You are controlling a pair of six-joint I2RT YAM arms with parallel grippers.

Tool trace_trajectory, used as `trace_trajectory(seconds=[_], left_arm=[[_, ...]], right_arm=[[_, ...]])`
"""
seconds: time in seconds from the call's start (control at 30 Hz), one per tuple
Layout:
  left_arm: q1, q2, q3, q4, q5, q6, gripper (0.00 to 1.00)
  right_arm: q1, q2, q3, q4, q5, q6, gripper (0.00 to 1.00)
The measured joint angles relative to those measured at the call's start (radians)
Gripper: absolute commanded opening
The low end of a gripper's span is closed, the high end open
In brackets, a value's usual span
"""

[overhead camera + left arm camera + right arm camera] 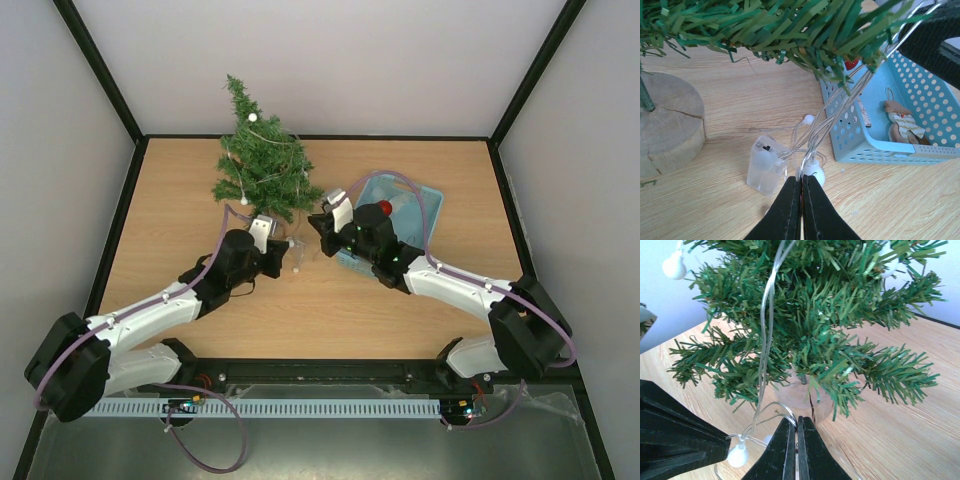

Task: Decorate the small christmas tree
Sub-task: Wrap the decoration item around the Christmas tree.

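Left wrist view: we are pinching the light string (812,174) with left gripper (802,182) and right gripper (797,422) squeezed closed; tugging could tip the small christmas tree (262,165).

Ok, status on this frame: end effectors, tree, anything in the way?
Left end effector shut at bulb of light string; right end effector shut by its wire. Small christmas tree upright, string partly on. Battery pack, blue basket just ahead.
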Motion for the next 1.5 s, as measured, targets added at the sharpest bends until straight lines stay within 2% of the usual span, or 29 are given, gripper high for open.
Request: trace_trajectory(seconds=[0.23, 0.5, 0.9, 1.3, 1.5], left_arm=[[0.000, -0.018, 0.000, -0.016, -0.022, -0.002, 0.02], [0.002, -0.019, 0.000, -0.027, -0.026, -0.004, 0.02], [0.014, -0.089, 0.000, 0.004, 0.097, -0.029, 0.02], [0.019, -0.062, 0.003, 0.007, 0.101, -0.036, 0.02], [0.025, -0.045, 0.006, -0.010, 0.069, -0.036, 0.02]], right_arm=[[0.000, 0.000, 0.000, 0.000, 0.067, 0.008, 0.02], [0.000, -0.001, 0.000, 0.000, -0.008, 0.002, 0.02], [0.000, 0.017, 0.018, -0.071, 0.039, -0.019, 0.02], [0.000, 0.029, 0.033, -0.068, -0.082, 0.000, 0.02], [0.000, 0.001, 0.032, -0.062, -0.092, 0.001, 0.02]])
